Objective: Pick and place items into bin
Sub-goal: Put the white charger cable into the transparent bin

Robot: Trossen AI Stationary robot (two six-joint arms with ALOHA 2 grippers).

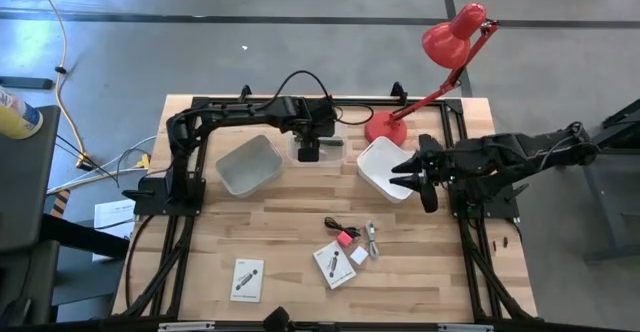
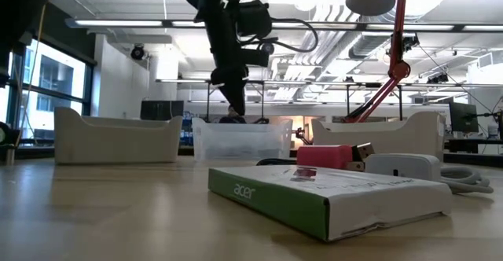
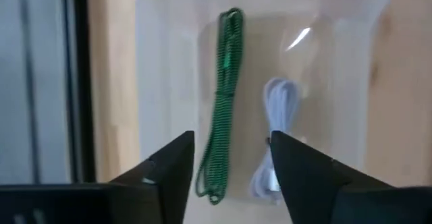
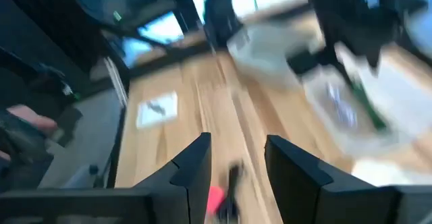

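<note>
My left gripper point(image 3: 229, 143) hangs open and empty over the small clear bin point(image 1: 316, 142), also in the low view as left gripper point(image 2: 236, 96). In the clear bin point(image 3: 169, 62) lie a green coiled cable point(image 3: 226, 96) and a white coiled cable point(image 3: 277, 136). My right gripper point(image 1: 415, 182) is open and empty at the near edge of the right white bin point(image 1: 383, 165). On the table rest a pink piece point(image 1: 345, 237), a thin black cable point(image 1: 332, 224), a grey cable point(image 1: 372, 240), a white square point(image 1: 358, 255) and two white cards point(image 1: 333, 264) point(image 1: 247, 279).
A second white bin point(image 1: 250, 164) stands left of the clear one. The red desk lamp point(image 1: 455, 37) has its base point(image 1: 385, 127) at the far edge, behind the right bin. Black frame rails point(image 1: 180, 222) run along both table sides. Bare wood lies between the bins and the loose items.
</note>
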